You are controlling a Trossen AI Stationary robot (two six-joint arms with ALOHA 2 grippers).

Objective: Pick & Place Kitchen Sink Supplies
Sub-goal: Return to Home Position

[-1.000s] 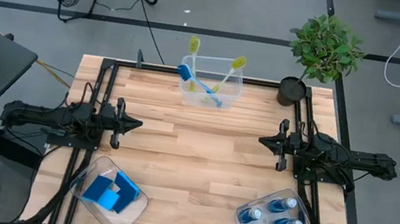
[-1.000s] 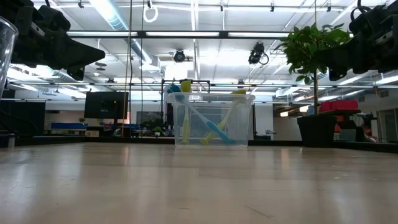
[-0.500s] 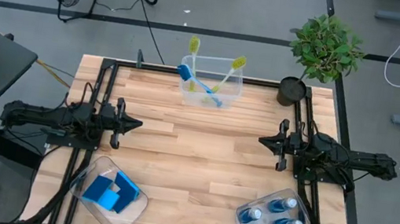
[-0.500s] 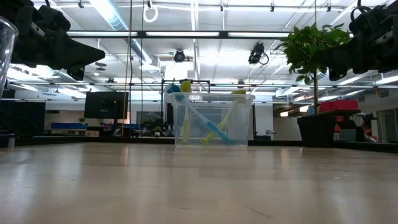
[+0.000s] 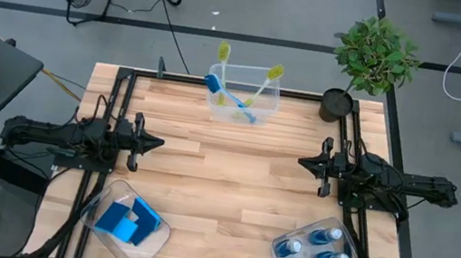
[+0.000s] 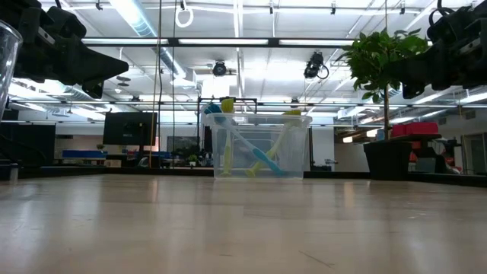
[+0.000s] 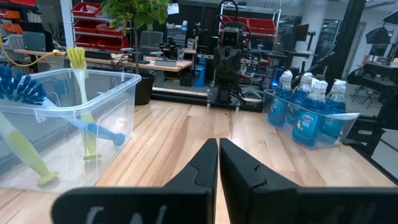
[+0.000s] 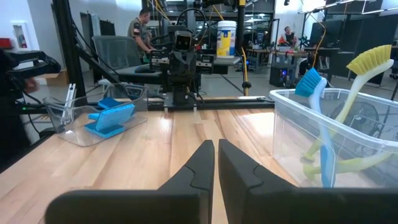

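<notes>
The left gripper (image 5: 158, 144) and the right gripper (image 5: 301, 163) hover near the left and right edges of the table (image 5: 222, 183), each with its fingers pressed together and holding nothing. The dish brushes (image 5: 234, 93) stand in a clear bin (image 5: 269, 107) at the middle of the far edge. The sponges (image 5: 127, 220) lie in another at the near left corner, the soap bottles (image 5: 314, 253) in a third at the near right corner.
</notes>
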